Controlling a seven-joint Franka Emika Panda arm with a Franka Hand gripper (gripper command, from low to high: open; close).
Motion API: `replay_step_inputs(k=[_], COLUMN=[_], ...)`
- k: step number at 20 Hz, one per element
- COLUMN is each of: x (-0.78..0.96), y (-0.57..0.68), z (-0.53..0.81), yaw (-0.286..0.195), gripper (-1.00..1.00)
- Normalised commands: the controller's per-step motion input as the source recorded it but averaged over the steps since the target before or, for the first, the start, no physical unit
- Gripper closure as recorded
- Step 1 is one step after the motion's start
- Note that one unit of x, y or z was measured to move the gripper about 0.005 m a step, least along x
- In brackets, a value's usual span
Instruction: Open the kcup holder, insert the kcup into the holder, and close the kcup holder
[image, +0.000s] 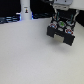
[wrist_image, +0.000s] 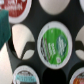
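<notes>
The kcup holder (image: 61, 31) is a black boxy unit on the white table at the exterior view's right. Red and white parts show on its front. My gripper (image: 62, 15) hangs straight above it, and its fingers merge with the dark holder, so I cannot tell its state. The kcup (wrist_image: 55, 43), white with a green top, fills the middle of the wrist view over a round opening in the holder's black panel (wrist_image: 36, 24). In the exterior view it is a small green spot (image: 61, 23) on the holder's top. A finger shows at the wrist view's left edge.
A taller white bottle-shaped thing (image: 25, 11) stands at the back, towards the exterior view's left. Other round openings surround the kcup, one with a red-white lid (wrist_image: 15, 7). A teal gripper finger shows at the wrist view's edge.
</notes>
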Motion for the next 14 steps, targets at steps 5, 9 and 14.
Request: replay_step_inputs(k=[5,9,14], x=[0.74,0.73,0.64], y=[-0.42,-0.17,-0.01], z=[0.13,0.02,-0.02], yaw=[0.004,0.043,0.094], gripper=[-1.0,-1.0,-1.0])
